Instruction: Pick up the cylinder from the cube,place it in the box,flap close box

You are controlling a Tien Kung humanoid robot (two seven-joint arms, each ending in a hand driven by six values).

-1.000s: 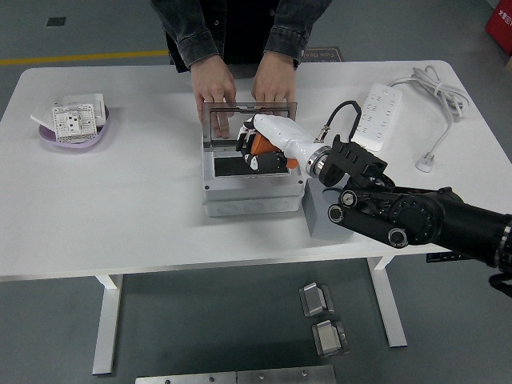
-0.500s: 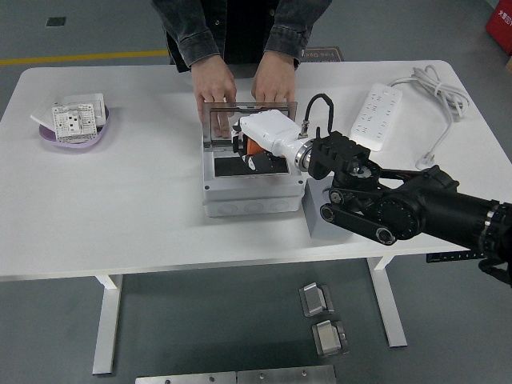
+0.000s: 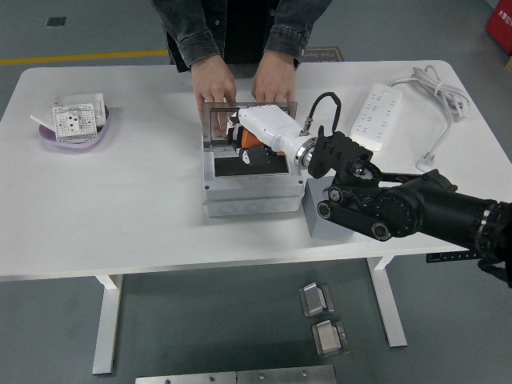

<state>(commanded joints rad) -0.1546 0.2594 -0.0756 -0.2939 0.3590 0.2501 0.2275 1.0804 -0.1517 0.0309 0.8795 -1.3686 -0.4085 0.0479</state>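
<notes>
Right hand (image 3: 254, 138), white shell w/ dark fingers, sits center frame over the open box (image 3: 253, 178), fingers curled round the orange cylinder (image 3: 251, 138), held just above the box's dark interior. Clear flap (image 3: 249, 113) stands upright at box's far edge; person's two hands (image 3: 213, 84) at upper center reach down behind it. Grey cube (image 3: 324, 218) just right of box, partly hidden by the arm. Power strip (image 3: 378, 117) upper right; purple dish (image 3: 74, 130) upper left.
</notes>
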